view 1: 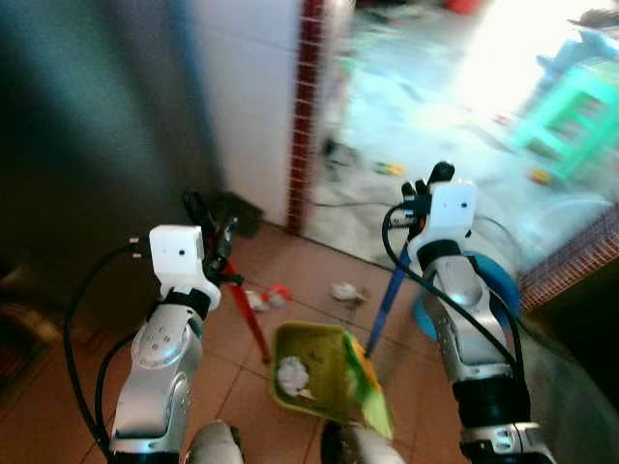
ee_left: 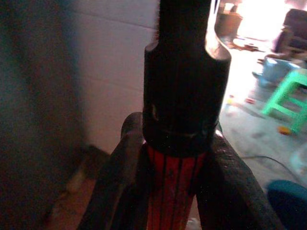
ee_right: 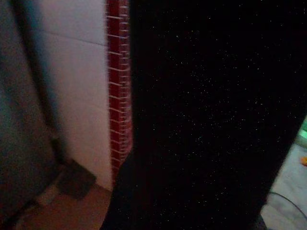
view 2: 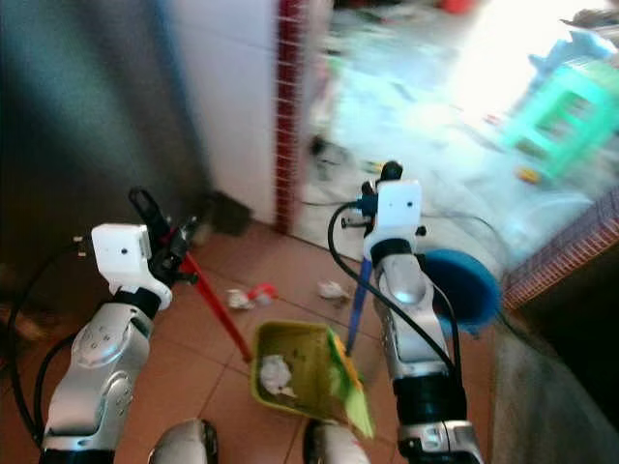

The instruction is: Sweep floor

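Terracotta floor (view 1: 300,266) at lower centre: our left gripper (view 1: 215,242) clamps the red handle (view 1: 250,324), right gripper (view 1: 418,198) seemingly closed on the blue handle (view 1: 387,300); we should steer scraps (view 1: 345,291) gently into the green dustpan (view 1: 314,372).

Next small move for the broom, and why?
Probably sweep the broom in the right gripper toward the dustpan: crumpled paper and red-white litter lie on the tiles just beyond its mouth. The left gripper holds the red handle.

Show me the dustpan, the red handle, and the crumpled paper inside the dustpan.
Dustpan (view 1: 327,360): left eye view, bare green floor.
Red handle (ee_left: 171,189): left wrist view, ribbed shaft between the fingers.
Crumpled paper (view 1: 292,373): left eye view, its white middle.
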